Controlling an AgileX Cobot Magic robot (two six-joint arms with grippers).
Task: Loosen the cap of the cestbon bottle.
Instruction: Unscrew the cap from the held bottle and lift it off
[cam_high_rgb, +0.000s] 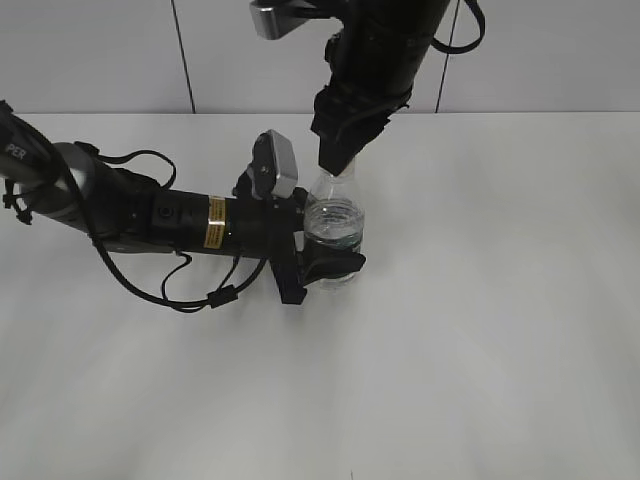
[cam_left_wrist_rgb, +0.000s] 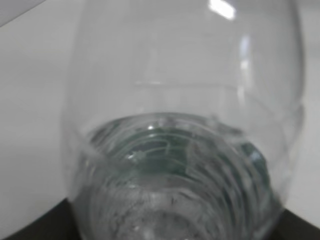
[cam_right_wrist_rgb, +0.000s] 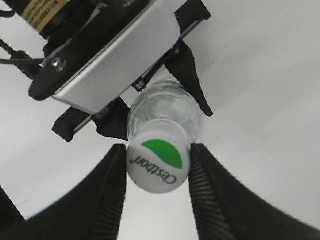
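Filling the left wrist view, the cestbon bottle (cam_left_wrist_rgb: 185, 150) is a blurred clear plastic wall with water inside and a greenish tint low down. From the exterior view it stands upright near the middle of the white table (cam_high_rgb: 480, 330), its lower body clamped between the 2 black fingers of the left gripper (cam_high_rgb: 335, 258), which reaches in flat and horizontal from the left. That arm lies low along the tabletop, a silver camera block angled above its wrist.

Seen in the right wrist view, the cap (cam_right_wrist_rgb: 157, 163) sits between the 2 ribbed black fingers (cam_right_wrist_rgb: 112, 195) of the right gripper (cam_right_wrist_rgb: 158, 170). Both pads press against or lie just beside the cap's rim, so the pincer is closed on the cap. The right arm hangs down from above, its wrist pointing straight at the bottle's neck.

Round, white and smooth, the cap bears a green half-moon and the word "Cestbon"
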